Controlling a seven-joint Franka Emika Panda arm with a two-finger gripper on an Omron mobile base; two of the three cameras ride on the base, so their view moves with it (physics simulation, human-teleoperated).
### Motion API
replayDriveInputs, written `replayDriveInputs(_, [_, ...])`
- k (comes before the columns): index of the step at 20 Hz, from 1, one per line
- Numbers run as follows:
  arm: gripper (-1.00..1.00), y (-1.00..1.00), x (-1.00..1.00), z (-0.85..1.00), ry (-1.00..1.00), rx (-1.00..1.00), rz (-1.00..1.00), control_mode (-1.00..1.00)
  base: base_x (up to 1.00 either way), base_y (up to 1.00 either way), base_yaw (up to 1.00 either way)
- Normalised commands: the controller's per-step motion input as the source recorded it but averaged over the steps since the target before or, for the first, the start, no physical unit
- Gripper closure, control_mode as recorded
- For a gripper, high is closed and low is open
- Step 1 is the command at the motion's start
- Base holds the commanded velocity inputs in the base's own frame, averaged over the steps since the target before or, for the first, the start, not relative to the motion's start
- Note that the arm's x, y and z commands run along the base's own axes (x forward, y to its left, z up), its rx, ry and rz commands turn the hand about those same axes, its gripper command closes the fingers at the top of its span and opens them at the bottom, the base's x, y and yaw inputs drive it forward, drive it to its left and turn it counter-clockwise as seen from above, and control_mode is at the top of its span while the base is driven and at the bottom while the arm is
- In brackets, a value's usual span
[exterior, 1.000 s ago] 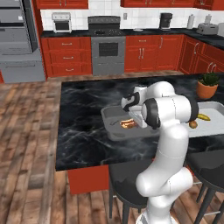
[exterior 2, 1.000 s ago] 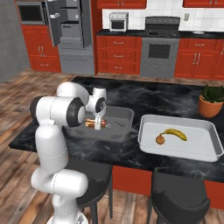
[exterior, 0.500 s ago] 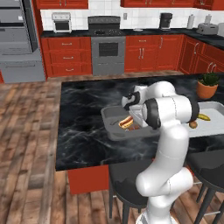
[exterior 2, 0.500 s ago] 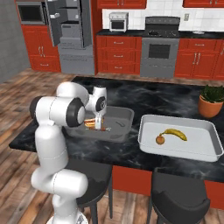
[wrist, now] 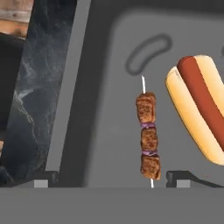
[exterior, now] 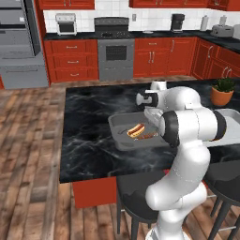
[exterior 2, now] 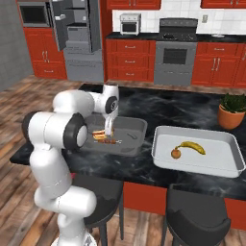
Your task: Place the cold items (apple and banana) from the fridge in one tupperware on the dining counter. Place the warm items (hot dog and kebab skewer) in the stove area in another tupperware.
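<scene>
A grey tupperware (exterior 2: 134,136) (exterior: 120,128) sits on the dark dining counter and holds the hot dog (exterior 2: 99,133) (exterior: 136,130) (wrist: 199,109) with the kebab skewer (exterior 2: 109,141) (exterior: 148,137) (wrist: 148,138) beside it. My gripper (exterior 2: 111,129) (exterior: 153,118) (wrist: 111,180) hangs just above this tupperware, open. In the hand view the skewer lies flat on the tupperware floor, in the gap between my fingertips (wrist: 183,178), and neither tip touches it. To the right, a second grey tupperware (exterior 2: 216,165) holds the apple (exterior 2: 176,153) and the banana (exterior 2: 192,147).
A potted plant (exterior 2: 232,111) (exterior: 221,91) stands at the counter's far right. Dark stools (exterior 2: 196,216) line the near side of the counter. Red cabinets, the stove (exterior 2: 176,49) and the open fridge (exterior 2: 73,30) are along the back wall.
My gripper has gone from shut to open above the left tupperware. The kebab skewer now lies loose on its floor beside the hot dog.
</scene>
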Motion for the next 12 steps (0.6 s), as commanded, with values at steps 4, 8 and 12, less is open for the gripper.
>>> replayDriveInputs(4, [-1.0,-0.18,-0.88,0.45,-0.19,0.05,-0.16,-1.0,0.0,0.0,0.0])
replayDriveInputs(8, [-1.0,-0.08,-1.0,0.38,-0.21,0.1,-0.33,-1.0,0.0,0.0,0.0])
replayDriveInputs(12, [-1.0,0.0,-0.98,0.44,-0.2,0.06,-0.44,-1.0,0.0,0.0,0.0])
